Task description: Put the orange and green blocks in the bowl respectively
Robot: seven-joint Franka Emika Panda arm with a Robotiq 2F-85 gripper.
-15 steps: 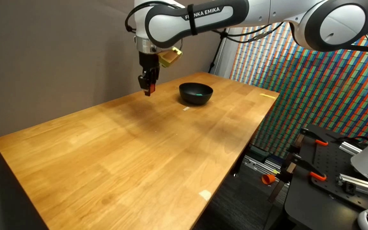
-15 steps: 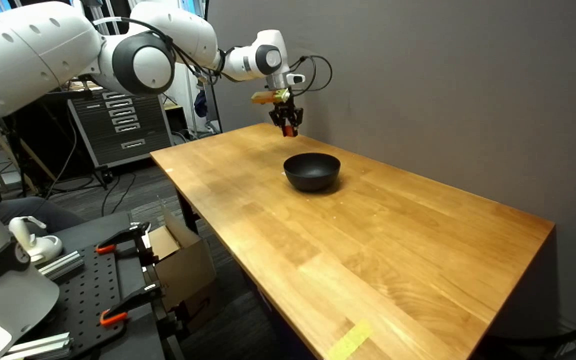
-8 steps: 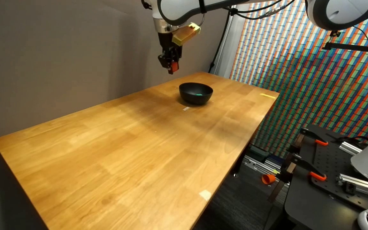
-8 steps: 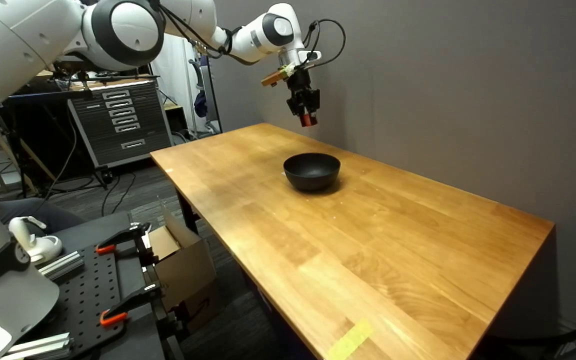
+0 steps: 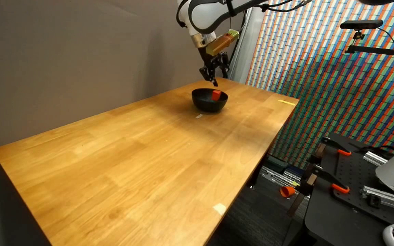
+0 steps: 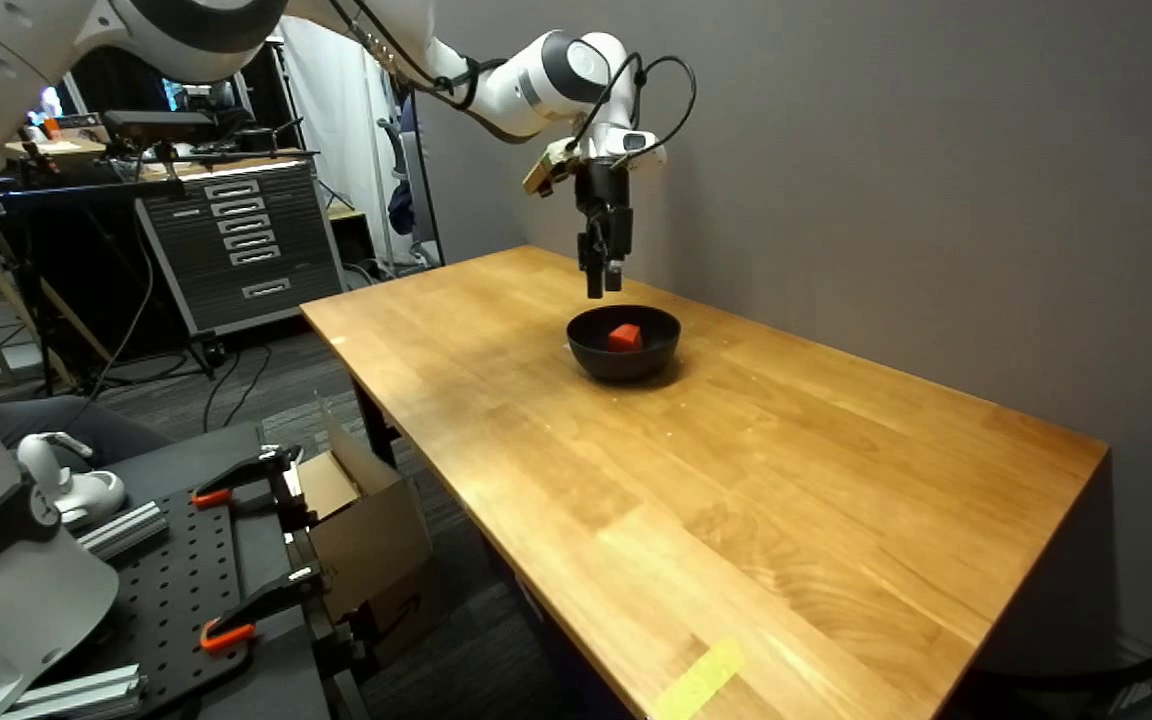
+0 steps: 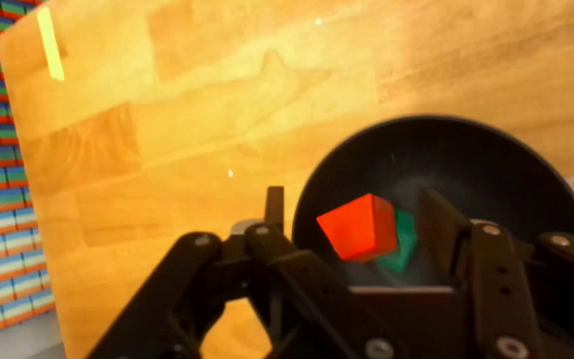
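End effector (image 7: 357,212) spread, orange block (image 7: 353,227) partly hiding green block (image 7: 404,239)

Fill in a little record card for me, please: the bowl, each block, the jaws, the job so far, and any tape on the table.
Bowl: black, standing on the table
Orange block: inside the bowl
Green block: also inside the bowl, partly hidden by the orange one in the wrist view; whether they touch, I cannot tell
Jaws: open, above the bowl, holding nothing
Job so far: looks done, as both blocks are in the bowl
Tape: a yellow strip near a table corner
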